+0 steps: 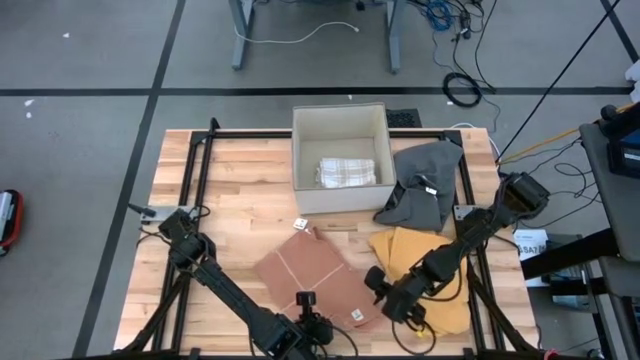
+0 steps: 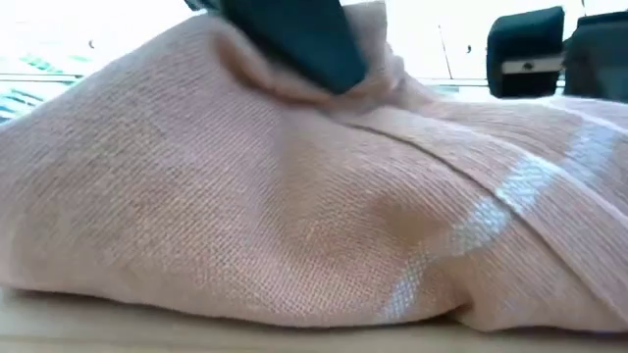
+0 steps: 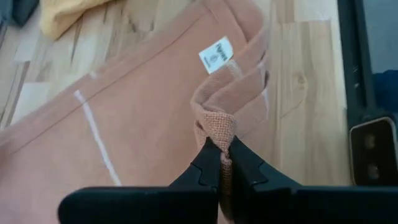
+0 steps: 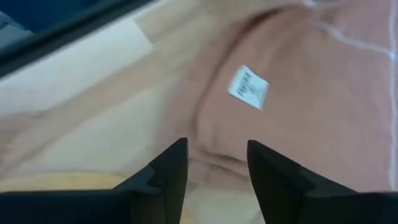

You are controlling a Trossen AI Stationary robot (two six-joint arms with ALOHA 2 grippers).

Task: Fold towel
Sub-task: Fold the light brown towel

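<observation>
Two dark arms work over a wooden surface [image 1: 230, 170]. On the left, the left gripper [image 3: 220, 163] is clamped on a bunched fold of the pink towel [image 1: 310, 275], which lies near the front edge at the middle, its white label [image 3: 216, 54] face up. Behind it stands an open box [image 1: 340, 155] holding a checked cloth [image 1: 346, 172], with a grey cloth [image 1: 425, 180] just to its right. Farther right, the right gripper [image 4: 216, 163] hangs with fingers apart above the towel's edge, beside a yellow cloth [image 1: 415, 250].
</observation>
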